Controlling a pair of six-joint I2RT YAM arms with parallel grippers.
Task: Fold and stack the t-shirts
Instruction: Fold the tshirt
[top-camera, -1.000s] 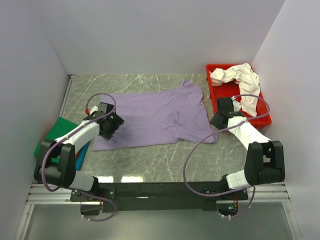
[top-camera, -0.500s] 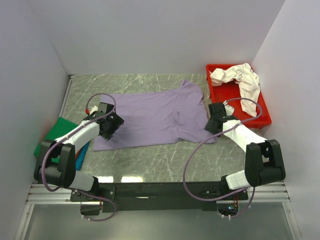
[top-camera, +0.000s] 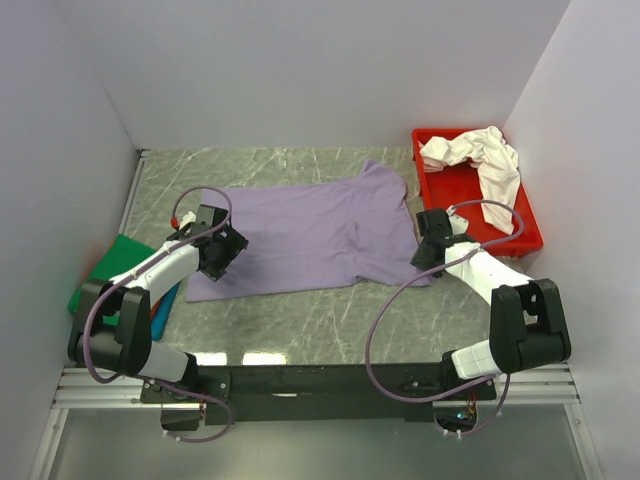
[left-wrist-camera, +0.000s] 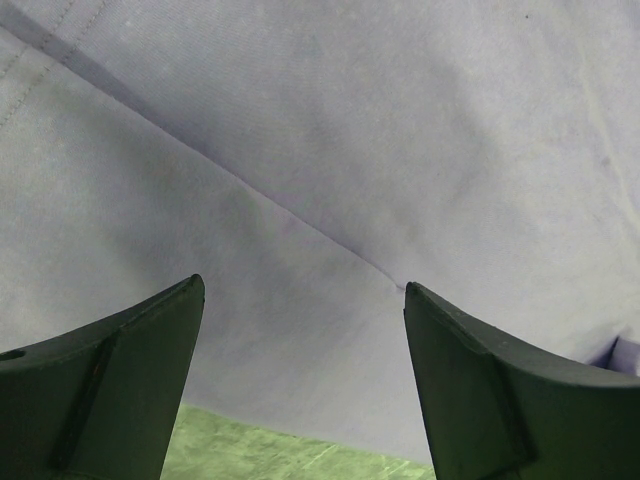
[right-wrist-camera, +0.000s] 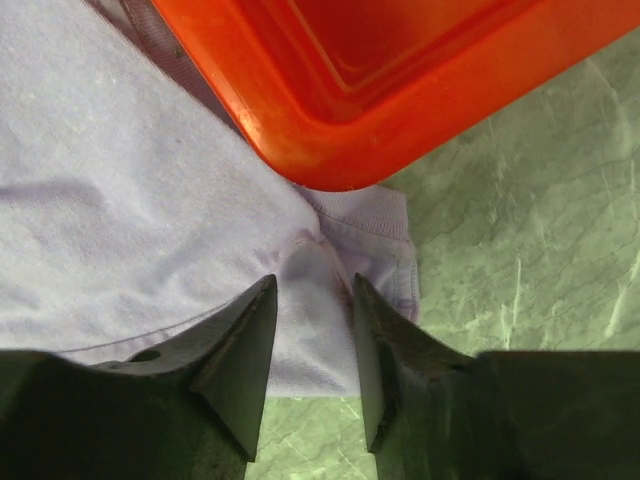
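A lavender t-shirt (top-camera: 310, 235) lies spread flat on the marble table. My left gripper (top-camera: 222, 258) hovers over its near left corner, jaws wide open; in the left wrist view the gripper (left-wrist-camera: 300, 285) has mostly lavender cloth (left-wrist-camera: 330, 150) beneath it. My right gripper (top-camera: 430, 248) is down at the shirt's near right corner beside the red tray. In the right wrist view the right gripper (right-wrist-camera: 312, 280) is open, its fingers straddling a raised fold of the lavender sleeve (right-wrist-camera: 320, 270). A creamy white t-shirt (top-camera: 480, 160) lies crumpled in the tray.
The red plastic tray (top-camera: 424, 165) stands at the back right, and its corner (right-wrist-camera: 380, 90) sits just beyond my right fingers. A green t-shirt (top-camera: 110, 265) and a blue one (top-camera: 165, 300) lie at the left edge by the wall.
My right gripper has moved left from the tray's near edge onto the lavender shirt's right corner. The left arm has not moved.
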